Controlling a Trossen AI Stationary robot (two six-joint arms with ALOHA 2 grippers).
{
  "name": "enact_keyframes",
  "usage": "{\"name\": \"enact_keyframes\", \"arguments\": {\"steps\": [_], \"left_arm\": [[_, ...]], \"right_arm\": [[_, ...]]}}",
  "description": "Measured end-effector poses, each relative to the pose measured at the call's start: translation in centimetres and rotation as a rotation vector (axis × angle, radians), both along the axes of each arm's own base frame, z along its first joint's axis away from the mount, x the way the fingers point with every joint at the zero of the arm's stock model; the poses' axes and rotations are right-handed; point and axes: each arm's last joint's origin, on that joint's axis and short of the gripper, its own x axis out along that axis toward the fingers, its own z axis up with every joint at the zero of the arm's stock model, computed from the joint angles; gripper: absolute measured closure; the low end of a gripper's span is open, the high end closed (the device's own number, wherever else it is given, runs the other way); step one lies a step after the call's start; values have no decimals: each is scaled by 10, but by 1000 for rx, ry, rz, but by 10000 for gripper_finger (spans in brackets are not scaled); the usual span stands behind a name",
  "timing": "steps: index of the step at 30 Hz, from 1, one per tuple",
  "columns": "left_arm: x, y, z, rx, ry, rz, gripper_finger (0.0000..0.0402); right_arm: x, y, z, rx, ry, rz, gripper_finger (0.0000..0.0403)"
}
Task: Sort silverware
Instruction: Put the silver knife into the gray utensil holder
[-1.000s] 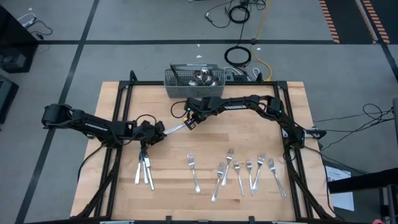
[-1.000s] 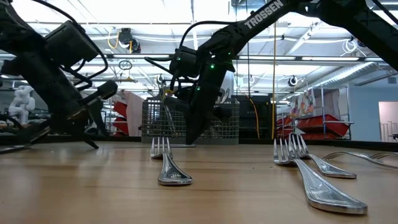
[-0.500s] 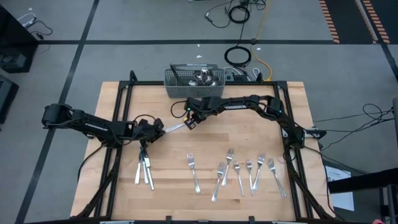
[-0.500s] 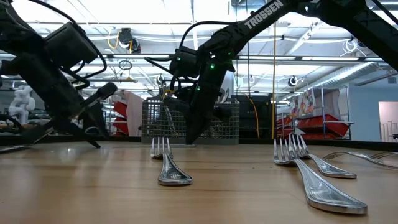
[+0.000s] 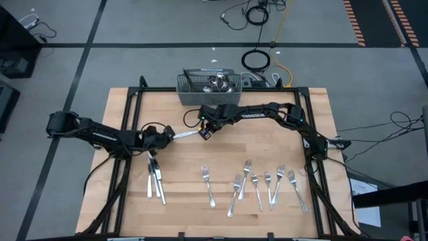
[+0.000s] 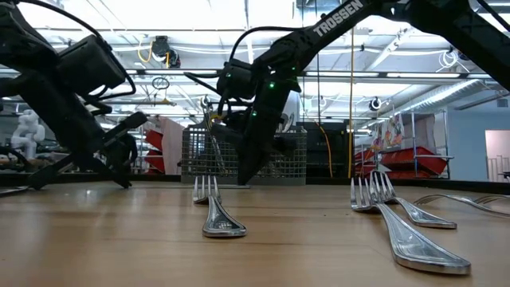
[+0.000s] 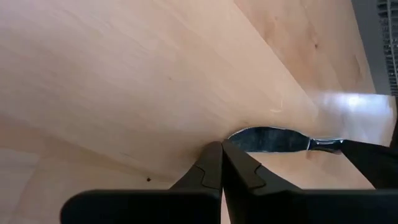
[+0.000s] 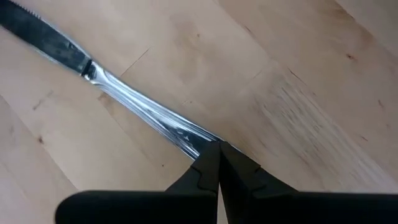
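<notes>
Steel table knife [image 5: 187, 134] spans mid-table, pinched at both ends: left gripper [image 7: 221, 163] clamps the blade tip, right gripper [image 8: 217, 163] the handle end. Pale wood table [image 5: 221, 221]; forks [image 5: 257, 184] near right, knives [image 5: 155, 182] near left, mesh basket [image 5: 208, 88] far.

One shiny table knife [image 5: 185, 134] hangs level over the surface's middle, held at handle end and blade tip. Three knives [image 5: 154, 181] lie side by side at front left; seven forks [image 5: 257, 184] are spread along the front.
</notes>
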Motion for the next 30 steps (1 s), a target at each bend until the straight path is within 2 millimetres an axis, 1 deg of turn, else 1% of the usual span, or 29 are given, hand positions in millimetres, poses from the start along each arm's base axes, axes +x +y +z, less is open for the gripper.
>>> {"name": "enact_keyframes", "arguments": {"steps": [2, 4, 8, 10, 13, 16, 22, 30], "left_arm": [[1, 0, 0, 9, -3, -17, 398], [1, 0, 0, 7, -6, -20, 399], [1, 0, 1, 7, -20, -27, 399], [1, 0, 1, 6, -21, -27, 400], [1, 0, 1, 6, -21, -27, 400], [1, 0, 2, 5, -22, -27, 400], [1, 0, 2, 4, -23, -28, 401], [1, 0, 2, 2, -25, -29, 401]], "right_arm": [[-1, 1, 4, -17, -2, 29, 403], [-3, 2, 13, -48, -3, 46, 403], [-7, 2, 42, -103, -48, 70, 403], [-10, -2, 48, -101, -48, 64, 403], [-16, -8, 47, -61, -16, 61, 403], [-20, -8, 47, -23, 10, 74, 403], [-18, -7, 41, -26, 19, 92, 403], [-13, -5, 20, -18, 57, 90, 403]]}}
